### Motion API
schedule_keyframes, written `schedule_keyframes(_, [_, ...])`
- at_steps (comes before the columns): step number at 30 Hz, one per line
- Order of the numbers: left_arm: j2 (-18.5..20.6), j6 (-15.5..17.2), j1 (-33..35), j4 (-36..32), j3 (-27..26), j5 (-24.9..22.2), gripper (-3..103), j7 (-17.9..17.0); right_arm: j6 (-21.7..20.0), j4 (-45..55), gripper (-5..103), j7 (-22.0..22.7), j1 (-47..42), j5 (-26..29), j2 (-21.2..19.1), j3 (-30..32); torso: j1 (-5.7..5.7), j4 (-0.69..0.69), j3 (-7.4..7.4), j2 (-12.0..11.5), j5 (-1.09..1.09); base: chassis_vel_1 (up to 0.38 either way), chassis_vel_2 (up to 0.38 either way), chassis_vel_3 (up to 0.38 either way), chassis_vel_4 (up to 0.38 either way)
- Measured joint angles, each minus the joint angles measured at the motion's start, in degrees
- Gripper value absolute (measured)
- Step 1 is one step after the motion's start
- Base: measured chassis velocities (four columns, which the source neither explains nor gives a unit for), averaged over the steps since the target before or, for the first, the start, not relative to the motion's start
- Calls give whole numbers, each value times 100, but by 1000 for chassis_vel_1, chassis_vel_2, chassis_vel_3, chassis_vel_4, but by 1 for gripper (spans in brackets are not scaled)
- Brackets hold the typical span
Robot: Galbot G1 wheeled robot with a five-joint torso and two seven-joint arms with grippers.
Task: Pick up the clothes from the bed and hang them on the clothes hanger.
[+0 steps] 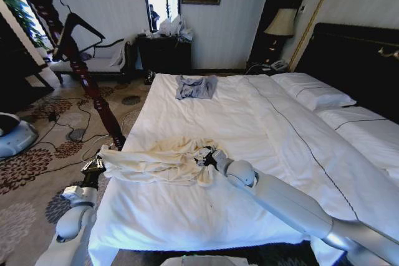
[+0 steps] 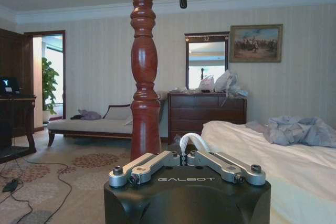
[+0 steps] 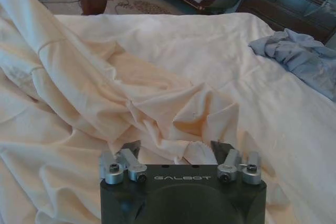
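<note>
Fingers of left gripper (image 2: pixel 187 167) folded together on the shirt's left end, parked off the bed's (image 1: pixel 187 216) left edge by the wooden post (image 1: pixel 93 85); fingers of right gripper (image 3: pixel 178 153) spread wide, pressed into the shirt's (image 1: pixel 159 161) right end. Shirt bunched near the bed's foot, long axis running left to right between both grippers. Hanger (image 1: pixel 75 29) up on the post, well apart. Fingertips buried in folds; collar and sleeves hard to make out.

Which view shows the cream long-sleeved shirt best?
Head view: the whole cream long-sleeved shirt lies crumpled on the white bed, both grippers at it. Right wrist view gives only close folds; left wrist view, a small bit at the fingertips.
</note>
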Motion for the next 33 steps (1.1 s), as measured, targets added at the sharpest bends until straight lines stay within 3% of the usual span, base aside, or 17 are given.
schedule_keyframes(14, [-27, 0, 6, -94, -5, -76, 1, -10, 64, -335, 66, -59, 524, -139, 99, -457, 1, 0, 0, 0, 0, 0, 0, 0, 0])
schedule_keyframes(17, [-30, 0, 11, -114, -3, -86, 1, -11, 64, -383, 71, -90, 555, -145, 102, -501, 1, 0, 0, 0, 0, 0, 0, 0, 0])
schedule_keyframes(33, [-80, -2, 26, -129, -11, -184, 1, -14, 194, -786, 59, -448, 758, -304, 63, -743, 1, 0, 0, 0, 0, 0, 0, 0, 0])
